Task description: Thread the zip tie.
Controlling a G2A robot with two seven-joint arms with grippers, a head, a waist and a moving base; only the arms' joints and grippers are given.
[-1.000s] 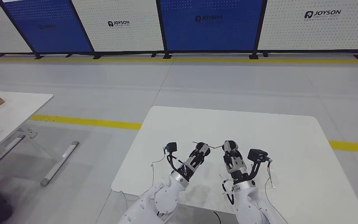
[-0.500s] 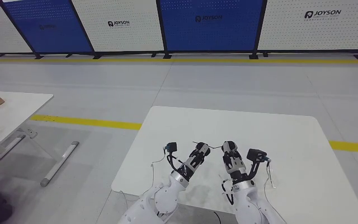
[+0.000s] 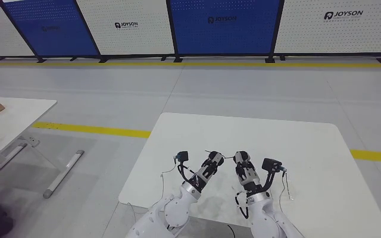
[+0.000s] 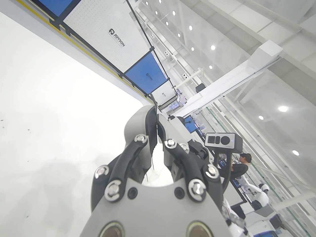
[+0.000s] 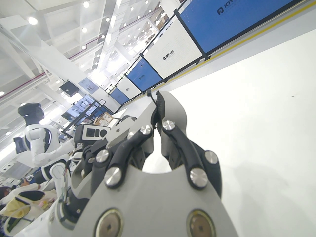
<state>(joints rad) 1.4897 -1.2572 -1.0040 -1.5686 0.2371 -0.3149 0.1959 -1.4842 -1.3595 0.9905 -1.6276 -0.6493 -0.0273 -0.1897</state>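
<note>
The left end effector [image 4: 156,122] is pressed together on a thin black strip, the zip tie [image 4: 156,106], a short length of which pokes out past its fingertips. The right end effector [image 5: 158,110] is likewise clamped on the tie, with the small square head [image 5: 149,92] standing just beyond its tips. Seen from above, the two hang near each other over the near part of the white tabletop [image 3: 297,140], tips turned inward, and the dark strand runs across the gap between them and a little past the left one. The step in hand looks to be the mating itself: bringing the free tail round to the slot in the head. To do it well, I judge that the two should close in so the strip bows into a loop rather than kinks. The left wrist should then turn until the tail points squarely at the slot. Only a short stub should stick out of the left grip, so that it does not bend away on contact. The last approach should follow the strip's own line, slowly, with small sideways corrections instead of a push. Neither clamp should loosen before the tail is through. Which face carries the teeth is too small to tell.
</note>
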